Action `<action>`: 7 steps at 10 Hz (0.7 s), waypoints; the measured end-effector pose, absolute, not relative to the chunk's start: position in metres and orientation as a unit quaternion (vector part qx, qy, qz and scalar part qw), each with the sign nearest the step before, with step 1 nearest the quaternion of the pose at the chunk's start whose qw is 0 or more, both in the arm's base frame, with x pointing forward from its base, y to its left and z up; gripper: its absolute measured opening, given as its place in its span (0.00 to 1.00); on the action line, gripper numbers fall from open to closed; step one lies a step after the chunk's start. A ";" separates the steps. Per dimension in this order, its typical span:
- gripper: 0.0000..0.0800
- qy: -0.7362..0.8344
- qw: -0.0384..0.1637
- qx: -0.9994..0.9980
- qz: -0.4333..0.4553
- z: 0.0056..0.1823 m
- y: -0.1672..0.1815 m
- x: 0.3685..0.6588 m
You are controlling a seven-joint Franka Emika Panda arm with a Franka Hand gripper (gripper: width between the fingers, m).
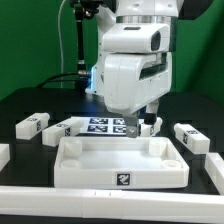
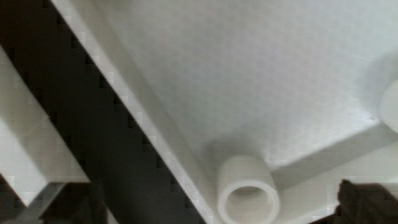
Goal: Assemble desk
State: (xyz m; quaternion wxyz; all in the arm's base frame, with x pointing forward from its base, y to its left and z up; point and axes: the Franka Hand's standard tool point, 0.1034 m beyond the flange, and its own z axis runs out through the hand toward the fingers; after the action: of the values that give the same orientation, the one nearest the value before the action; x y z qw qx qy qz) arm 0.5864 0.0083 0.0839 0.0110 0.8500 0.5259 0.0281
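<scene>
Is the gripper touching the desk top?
No. In the exterior view the gripper hovers above the desk top, its jaws clear of it.

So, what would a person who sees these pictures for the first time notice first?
The big white robot arm fills the middle of the exterior view, its gripper hovering above the desk top. Loose leg blocks lie on both sides of that top.

Exterior view: low, front-on, faces arm [image 1: 130,70] across desk top [image 1: 120,160]. Wrist view: very close, same top's inside.
</scene>
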 end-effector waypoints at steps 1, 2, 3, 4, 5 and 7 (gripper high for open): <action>0.81 0.526 0.011 0.850 0.028 0.084 0.008 0.586; 0.81 0.526 0.011 0.850 0.028 0.084 0.008 0.586; 0.81 0.526 0.011 0.850 0.028 0.084 0.008 0.586; 0.81 0.526 0.011 0.850 0.028 0.084 0.008 0.586; 0.81 0.526 0.011 0.850 0.028 0.084 0.008 0.586; 0.81 0.587 0.025 0.808 0.042 0.080 -0.007 0.574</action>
State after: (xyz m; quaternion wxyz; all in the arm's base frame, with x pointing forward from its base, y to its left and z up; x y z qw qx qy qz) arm 0.5739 -0.0065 0.0799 0.0251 0.8081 0.5870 0.0424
